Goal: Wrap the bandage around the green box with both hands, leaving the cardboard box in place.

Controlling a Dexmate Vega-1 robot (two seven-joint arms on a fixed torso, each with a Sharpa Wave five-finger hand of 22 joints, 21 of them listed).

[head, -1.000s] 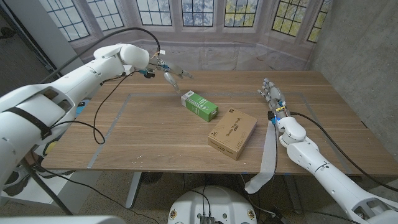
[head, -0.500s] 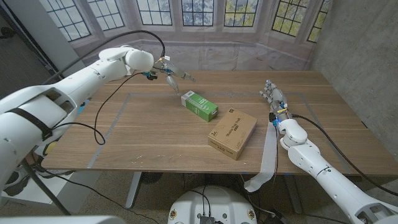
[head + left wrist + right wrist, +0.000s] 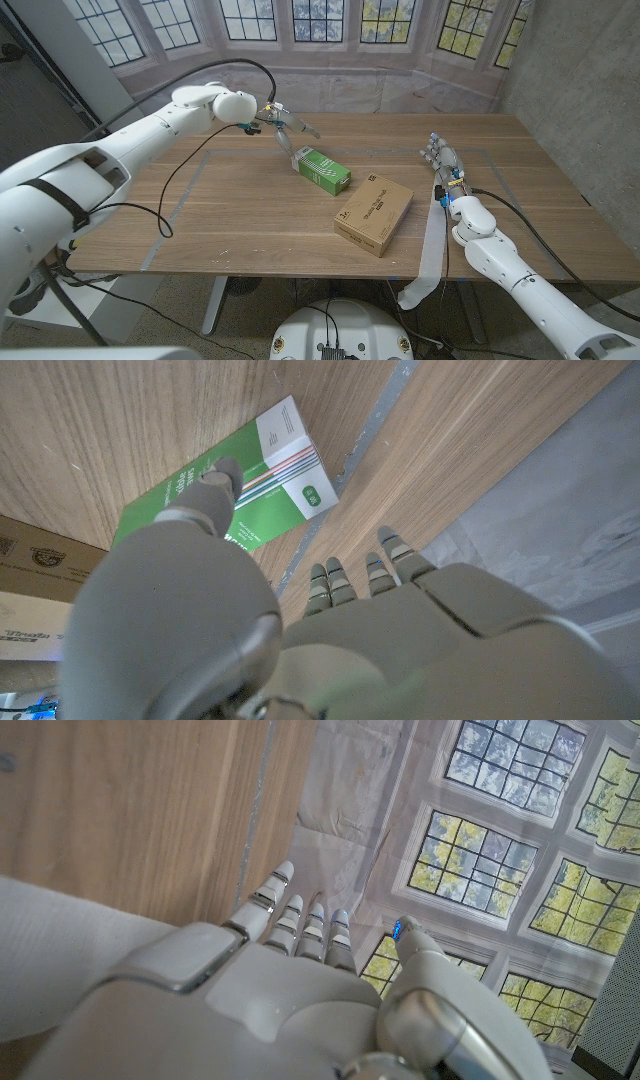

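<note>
We see the glossy green box (image 3: 321, 168) mid-counter (image 3: 240, 215), beside the matte cardboard box (image 3: 373, 214). Left hand (image 3: 285, 131), fingers spread and empty, hovers at its far end. Right hand (image 3: 443, 160), fingers extended, holds nothing; limp white bandage (image 3: 431, 250) drapes over the counter's near edge.

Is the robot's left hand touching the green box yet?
Cannot tell. In the head view the left hand is right by the green box; the left wrist view shows no plain contact or gap.
</note>
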